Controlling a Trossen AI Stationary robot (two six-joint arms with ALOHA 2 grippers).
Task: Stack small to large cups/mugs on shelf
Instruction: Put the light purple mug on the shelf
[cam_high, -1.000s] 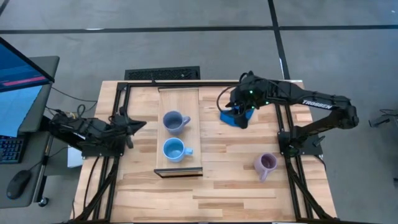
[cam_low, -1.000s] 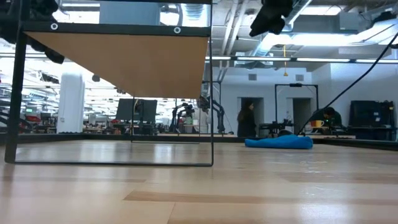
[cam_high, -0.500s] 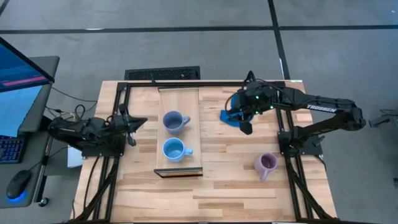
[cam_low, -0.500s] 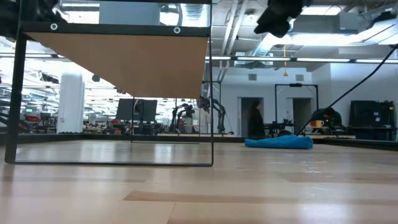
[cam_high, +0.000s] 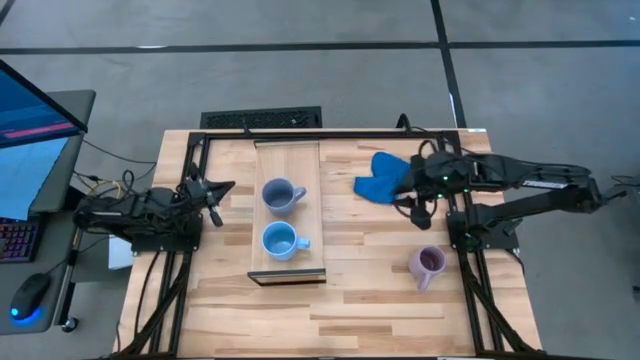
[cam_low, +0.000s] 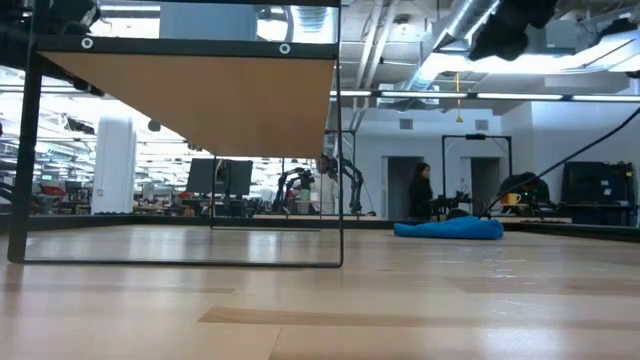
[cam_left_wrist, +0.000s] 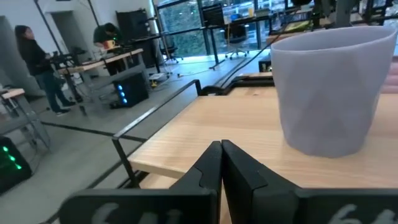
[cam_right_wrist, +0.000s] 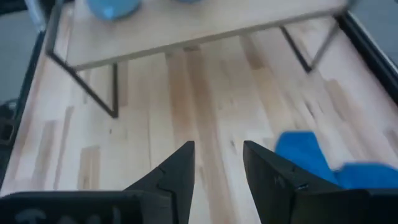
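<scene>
The light-wood shelf (cam_high: 288, 160) stands raised on the table's left half. On it stand the slate blue mug (cam_high: 281, 195), farther back, and the sky blue mug (cam_high: 280, 241), nearer; both rest on their bases. The lilac mug (cam_high: 428, 264) stands on the table at the near right. My right gripper (cam_high: 412, 207) is open and empty, in the air between the blue cloth (cam_high: 383, 177) and the lilac mug. My left gripper (cam_high: 222, 189) is shut and empty left of the shelf; its wrist view shows the slate blue mug (cam_left_wrist: 328, 93) ahead.
The blue cloth lies crumpled on the table right of the shelf and also shows in the right wrist view (cam_right_wrist: 311, 158). Black frame rails (cam_high: 460, 200) run along the table's edges. The low view shows the shelf's underside (cam_low: 200, 95) on thin black legs.
My right gripper has gone from above the blue cloth toward the table's right edge and a little toward the near edge, leaving the cloth uncovered on the table. In the low view it has stayed high and moved right.
</scene>
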